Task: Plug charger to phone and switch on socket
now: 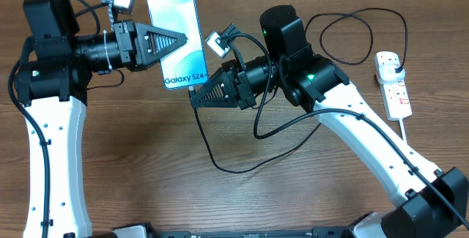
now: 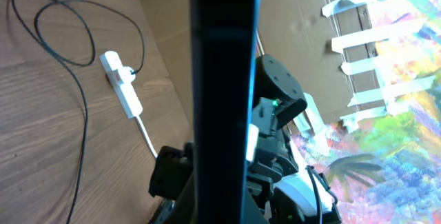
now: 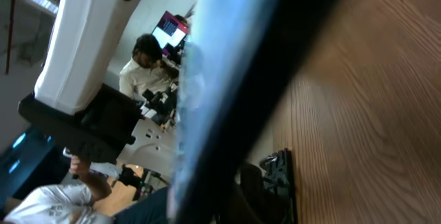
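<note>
Phone (image 1: pixel 174 18): screen up, at far middle of table (image 1: pixel 146 165), apparently lifted off it. Pinched at its side by left gripper (image 1: pixel 183 40), fingers clamped on it. Shows edge-on as a dark bar in left wrist view.

Right gripper (image 1: pixel 193 97): at phone's near end, fingers drawn together on end of charger (image 1: pixel 220 166). Connector itself hidden, so seating not confirmable. Right wrist view blurred, no help.

Plug (image 1: pixel 396 65) already in socket (image 1: pixel 396 95), well apart at right. On or off: cannot tell.

Risks, as judged:
- Connector off-line with port, hence scraping or jamming.
- Push from right arm sliding phone through left pinch, held at one side only.
- Slack cable looped under right arm, liable to snag on reach to socket and yank connector out.

Writing: "Galaxy S24" on screen near lower end, with a trailing mark partly covered. Nothing legible on socket.
</note>
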Controlling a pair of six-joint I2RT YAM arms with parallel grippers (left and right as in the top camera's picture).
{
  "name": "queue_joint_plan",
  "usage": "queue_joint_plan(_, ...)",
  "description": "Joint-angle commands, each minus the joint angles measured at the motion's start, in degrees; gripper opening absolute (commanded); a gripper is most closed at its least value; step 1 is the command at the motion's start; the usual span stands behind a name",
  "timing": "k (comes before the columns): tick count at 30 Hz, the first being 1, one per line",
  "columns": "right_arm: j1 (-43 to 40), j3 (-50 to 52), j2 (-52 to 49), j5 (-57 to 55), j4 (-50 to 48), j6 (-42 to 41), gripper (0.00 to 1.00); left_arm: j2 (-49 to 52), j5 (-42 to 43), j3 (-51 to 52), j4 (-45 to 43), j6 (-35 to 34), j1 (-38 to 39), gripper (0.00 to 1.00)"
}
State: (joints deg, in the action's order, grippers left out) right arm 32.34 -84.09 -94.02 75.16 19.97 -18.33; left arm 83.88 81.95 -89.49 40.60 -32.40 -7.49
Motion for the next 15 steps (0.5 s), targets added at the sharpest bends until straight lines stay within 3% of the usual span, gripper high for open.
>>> queue_joint_plan(1,0.11,-0.48,1.27,-1.16,-0.92,-2.93,0.04,-1.55,2.82,-0.61,-1.42,-1.01,0.46,0.04)
queue_joint_plan(15,1.18,-0.48,1.27,2.03,-1.88,-2.67,0.04,-1.55,-1.99,-0.61,-3.13,0.26,0.57,0.04)
